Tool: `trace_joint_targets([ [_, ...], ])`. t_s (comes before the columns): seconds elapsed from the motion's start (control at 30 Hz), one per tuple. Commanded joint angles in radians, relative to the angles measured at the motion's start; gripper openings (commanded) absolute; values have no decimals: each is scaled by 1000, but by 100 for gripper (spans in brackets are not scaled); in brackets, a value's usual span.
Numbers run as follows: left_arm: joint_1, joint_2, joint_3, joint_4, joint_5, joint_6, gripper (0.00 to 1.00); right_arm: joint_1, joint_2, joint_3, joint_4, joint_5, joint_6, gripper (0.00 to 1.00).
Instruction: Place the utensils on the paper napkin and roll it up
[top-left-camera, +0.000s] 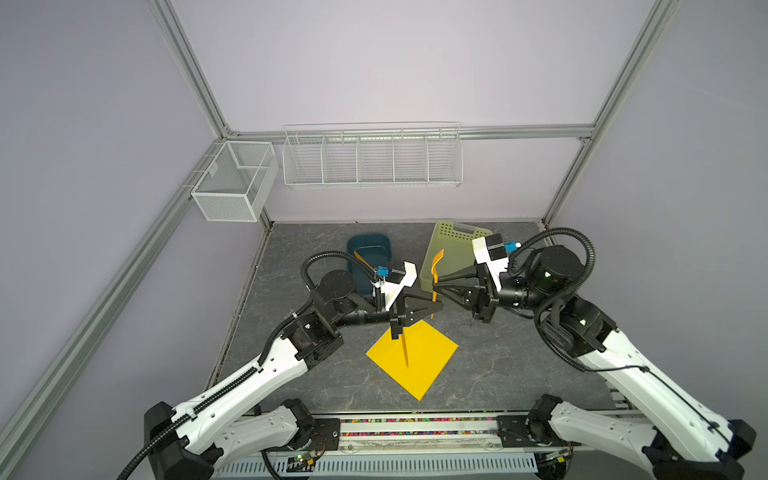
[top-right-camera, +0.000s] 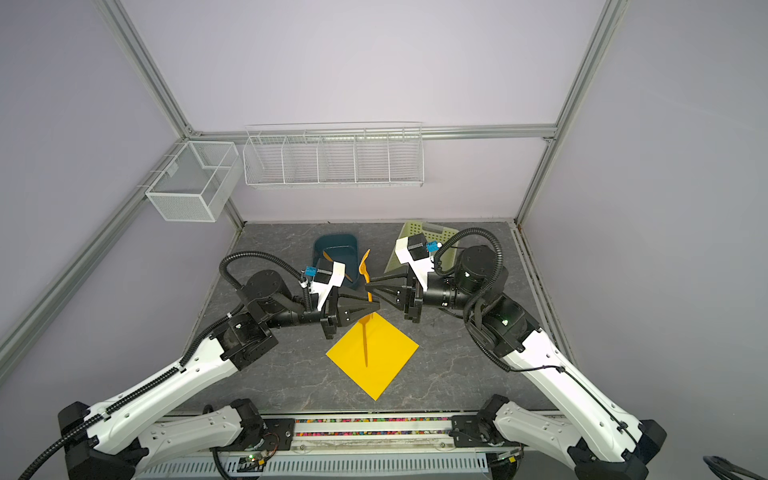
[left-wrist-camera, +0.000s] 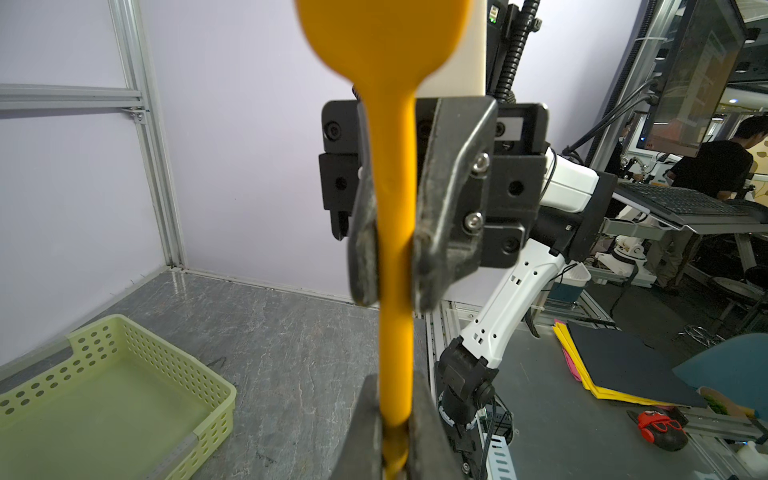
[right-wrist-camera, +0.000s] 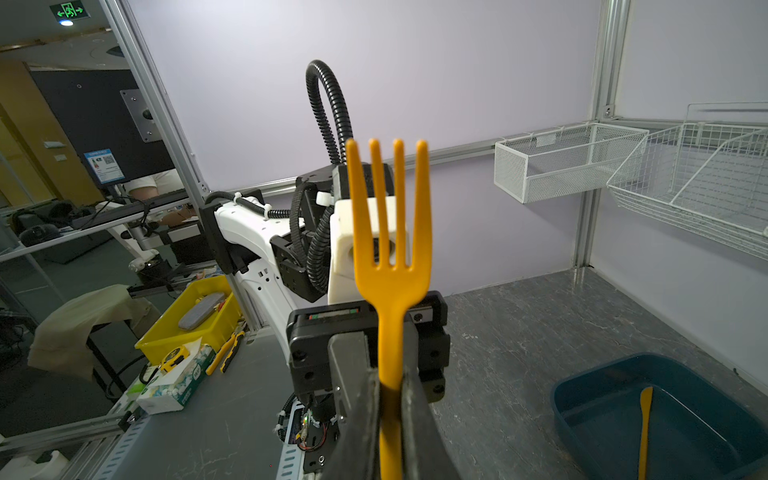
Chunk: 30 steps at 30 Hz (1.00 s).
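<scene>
Blue tub (top-left-camera: 369, 241): it sits at the back of the worktop (top-left-camera: 498, 365). A thin orange utensil (right-wrist-camera: 644, 428) lies inside it. I cannot tell if it is the knife or the spoon.
Left hand (top-left-camera: 439, 308): it is up in the air by the back corner of the napkin. It is closed tight on the low end of the fork handle.
Paper napkin (top-left-camera: 428, 353): it is yellow, flat and open on the worktop. One corner points to the front.
On the napkin: a second orange utensil (top-left-camera: 404, 349) lies flat near the middle. Its top end hides under the left hand, so I cannot name it.
Fork (right-wrist-camera: 390, 282): it stands up in the air with its prongs on top. Both hands pinch its handle, so it is not on the napkin yet.
Right hand (top-left-camera: 434, 286): it faces the left hand, tip close to tip. It is closed on the fork handle too, a bit nearer the prongs.
Green basket (left-wrist-camera: 124, 340): it is at the back on the right and looks empty.
Done: I think one utensil of three is on the napkin.
Left to do: one hand must let go and the fork must go down. Then comes the utensil in the tub, then the rolling. The task looks less than half done.
</scene>
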Motion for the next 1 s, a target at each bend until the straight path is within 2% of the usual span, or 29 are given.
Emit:
trace_joint_targets([
  [0.0,-4,-9,26,-6,-27,18,0,9,1,3,11,-19,0,7],
  [0.07,-4,-11,26,-16,-46,19,0,10,0,3,11,-18,0,6],
  [0.2,-4,-23,37,-51,-85,16,15,10,-7,-2,9,-10,0,6],
  [0.43,-4,-28,73,-148,-80,24,37,10,-15,-7,-71,62,-18,6],
  [0.57,-3,-41,93,-240,-126,60,40,13,-19,-16,-152,141,-30,6],
  [0.73,2,-90,75,-321,-247,71,41,18,-22,-41,-218,246,-16,6],
  [0.97,122,-56,120,-443,-277,50,41,34,29,-65,-342,492,81,7],
])
